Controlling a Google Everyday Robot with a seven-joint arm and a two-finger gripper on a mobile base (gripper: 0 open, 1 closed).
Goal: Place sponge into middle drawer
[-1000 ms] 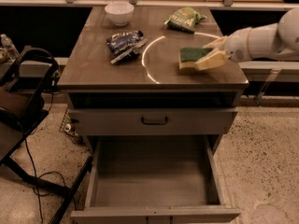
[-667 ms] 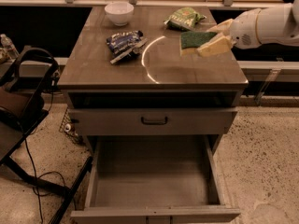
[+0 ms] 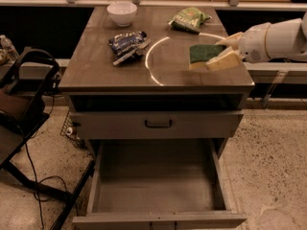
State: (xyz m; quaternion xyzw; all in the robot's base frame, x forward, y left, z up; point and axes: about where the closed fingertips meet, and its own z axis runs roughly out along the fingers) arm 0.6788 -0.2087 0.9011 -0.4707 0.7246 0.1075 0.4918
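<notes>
Holding the sponge (image 3: pixel 201 52) between its two pale fingers (image 3: pixel 225 61), the claw (image 3: pixel 215 55) is over the right front part of the desk (image 3: pixel 105 66), close to the right edge. The claw is closed on the sponge: one finger lies along the far side and the other along the near side. The dark green layer of the sponge faces up and the pale yellow foam shows under it on the near side. If the sponge touches the desk top or is a little above it, I cannot tell. The white arm (image 3: pixel 273 40) comes in from the right side of the picture.

The middle drawer (image 3: pixel 156 190) is pulled out wide at the bottom of the desk, below and in front of the sponge and well apart from it. Its grey floor is bare. Above it is a shallower drawer (image 3: pixel 192 124) with a black handle (image 3: pixel 158 124), and this one is closed.

On the desk top, a white bowl (image 3: pixel 121 12) stands near the far edge on the left. A green snack bag (image 3: pixel 188 19) lies near the far edge, behind the sponge. A dark blue snack bag (image 3: pixel 127 43) lies left of the centre. A thin bright arc (image 3: pixel 149 63) curves on the surface between the blue bag and the sponge. On the floor to the left there is a black frame (image 3: pixel 24 95) with cables (image 3: pixel 36 195).
</notes>
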